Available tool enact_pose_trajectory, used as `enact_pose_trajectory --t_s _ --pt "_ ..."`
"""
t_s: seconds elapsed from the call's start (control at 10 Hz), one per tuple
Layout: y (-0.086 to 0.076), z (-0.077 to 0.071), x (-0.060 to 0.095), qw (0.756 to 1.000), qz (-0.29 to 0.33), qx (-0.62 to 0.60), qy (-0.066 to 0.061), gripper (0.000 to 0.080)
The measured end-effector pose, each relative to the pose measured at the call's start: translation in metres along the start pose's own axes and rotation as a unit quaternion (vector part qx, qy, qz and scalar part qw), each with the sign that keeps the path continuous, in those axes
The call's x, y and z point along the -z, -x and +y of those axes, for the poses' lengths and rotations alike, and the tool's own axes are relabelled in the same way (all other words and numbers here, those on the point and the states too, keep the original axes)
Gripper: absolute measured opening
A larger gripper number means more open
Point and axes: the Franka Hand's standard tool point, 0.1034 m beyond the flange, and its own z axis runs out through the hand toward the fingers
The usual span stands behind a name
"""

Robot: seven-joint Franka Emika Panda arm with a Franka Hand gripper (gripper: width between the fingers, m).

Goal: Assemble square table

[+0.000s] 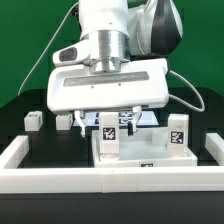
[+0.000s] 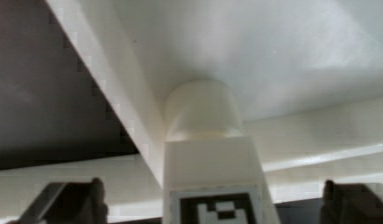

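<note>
Four small white legs, one square top (image 1: 140, 150), one gripper (image 1: 108, 114). Square top flat on the black counter (image 1: 50, 140). First leg (image 1: 108, 138) standing up on the square top, between the two gripper fingers (image 2: 71, 200). Fingers spread wide, not touching it. Second leg (image 1: 30, 120) and third leg (image 1: 65, 122) off to the exterior view's left of the square top. Fourth leg (image 1: 178, 130) upright at its right end.

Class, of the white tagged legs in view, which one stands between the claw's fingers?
The upright leg on the square table top, centred under the open claw. The other legs stand aside, toward the exterior view's left and right.
</note>
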Motion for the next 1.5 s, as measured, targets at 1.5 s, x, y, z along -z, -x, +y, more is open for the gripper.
enact_pose_trajectory --t_s 1.5 --pt "-0.018 -0.010 0.017 0.981 -0.187 0.001 -0.047 0.0649"
